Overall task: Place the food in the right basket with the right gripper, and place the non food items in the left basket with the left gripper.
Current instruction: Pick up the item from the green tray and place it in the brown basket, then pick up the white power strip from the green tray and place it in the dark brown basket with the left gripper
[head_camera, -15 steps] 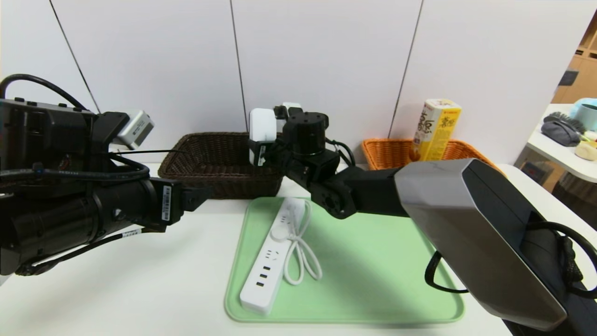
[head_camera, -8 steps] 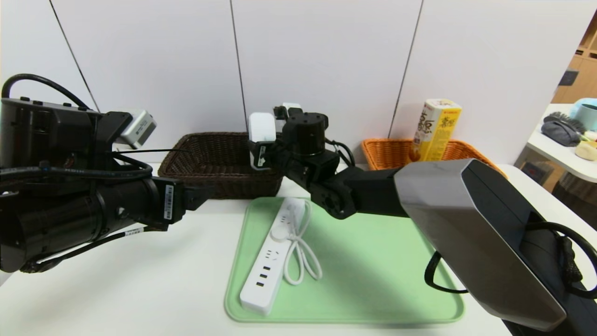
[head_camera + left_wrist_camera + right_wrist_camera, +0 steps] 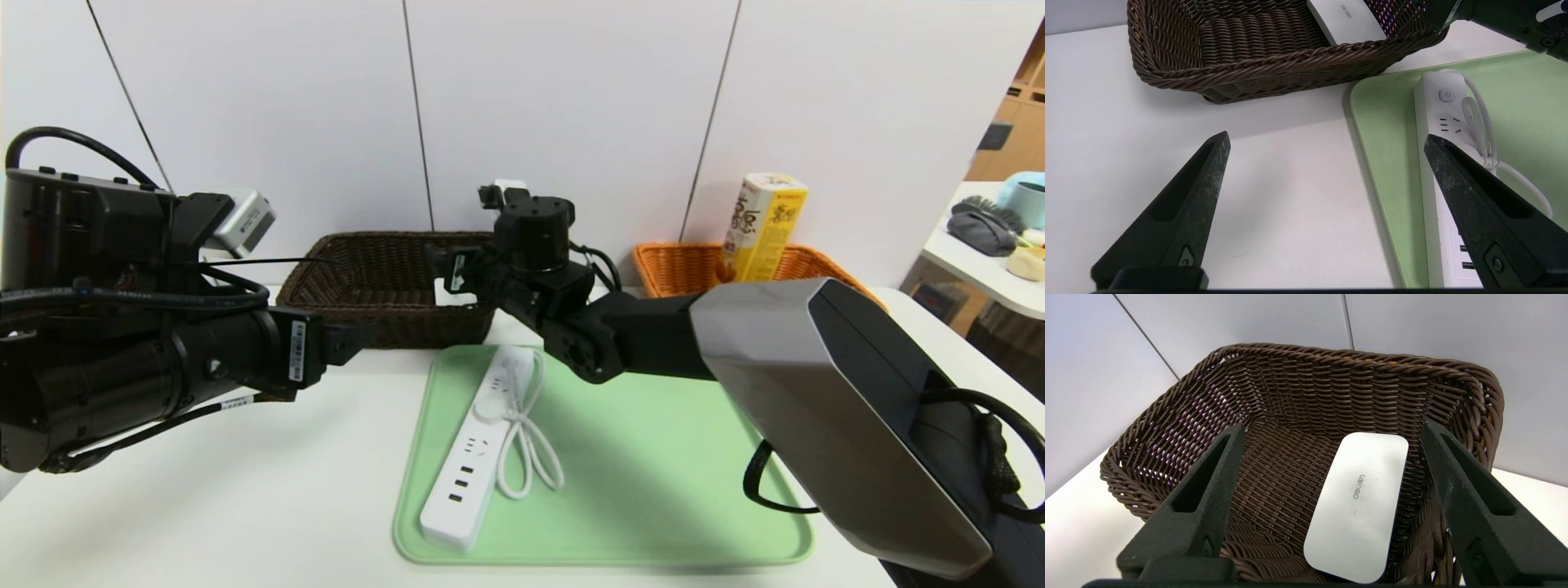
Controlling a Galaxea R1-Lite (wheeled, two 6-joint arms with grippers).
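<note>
While the right gripper (image 3: 1331, 433) hangs over the near right corner of the dark brown basket (image 3: 359, 282), its jaws are spread wide and hold nothing. Below them the flat white device (image 3: 1357, 504) is inside this basket, leaning vs. the right wall with one end on the woven floor; in the left wrist view only its upper part (image 3: 1345, 20) shows above the rim. The left gripper (image 3: 1327, 139) is above the white counter (image 3: 204, 490), just left of the green tray (image 3: 653, 474) and near the front of the brown basket, jaws also fully spread and w/o anything between them. The white power strip (image 3: 469, 457) lies on the left part of the tray, w/ its looped cord (image 3: 531, 441) beside it on the right. The yellow snack carton (image 3: 763, 224) stands upright in the orange basket (image 3: 678, 269), at the back right of the counter, well apart from both grippers.
</note>
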